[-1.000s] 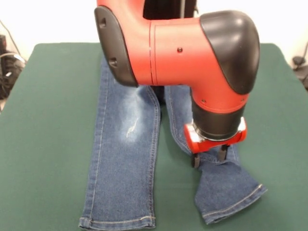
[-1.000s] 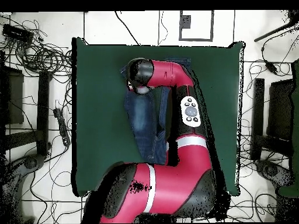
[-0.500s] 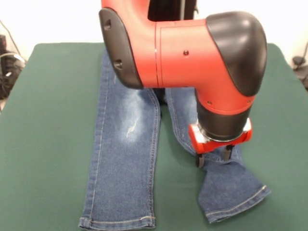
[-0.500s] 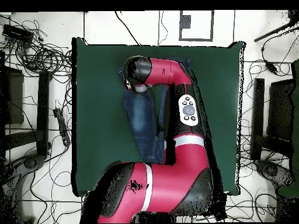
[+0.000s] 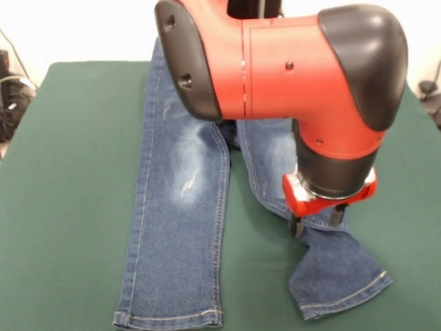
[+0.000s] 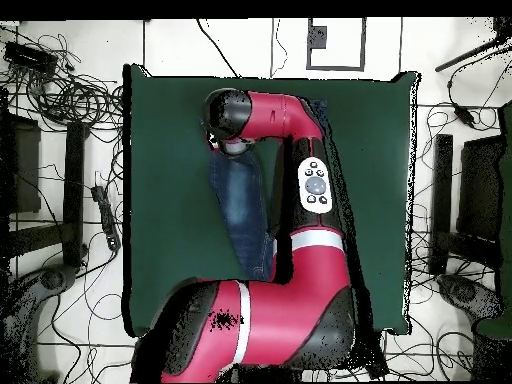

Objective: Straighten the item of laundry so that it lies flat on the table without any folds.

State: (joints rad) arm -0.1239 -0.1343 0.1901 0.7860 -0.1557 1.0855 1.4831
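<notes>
Front view: we see one pair of jeans (image 5: 180,207) lying on one green table (image 5: 62,207). One leg runs straight down toward six o'clock, flat and smooth. The other leg bends at a crease and kinks off toward five o'clock. One red arm (image 5: 275,69) comes down from twelve o'clock, and its gripper (image 5: 318,222) sits right on that crease, its two dark fingers spread wide and straddling the denim. We judge it is at the bent leg in order to drag it out straight.

Overhead view: we count the same single table (image 6: 170,200) and one pair of jeans (image 6: 243,215), mostly covered by the arm (image 6: 300,290), which reaches up from six o'clock. Its gripper is hidden under the wrist here.
</notes>
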